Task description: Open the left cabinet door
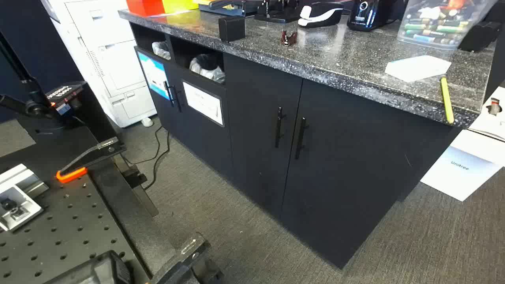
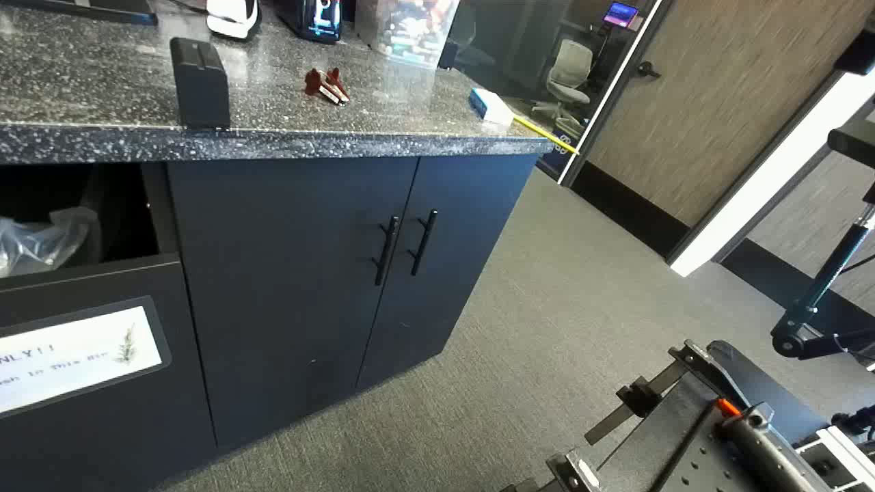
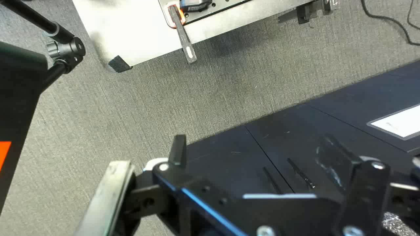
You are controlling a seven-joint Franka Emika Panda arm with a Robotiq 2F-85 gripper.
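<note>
Claw (image 3: 257, 152) spread wide, grasping nothing and not touching the left cabinet door (image 2: 287, 294), which stands shut left of its twin (image 2: 448, 263) in both exterior views. I'd straddle that door's black handle (image 2: 386, 251), clear of the neighbouring handle (image 2: 424, 242), grip firmly, then pull in a slow arc, probably leftward.

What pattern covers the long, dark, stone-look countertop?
Pale speckles; the countertop shows best in both exterior views.

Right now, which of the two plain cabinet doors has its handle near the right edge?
The left cabinet door, beside the panel with a white label. Its bar handle stands near its right edge; the twin door has its own near the left.
</note>
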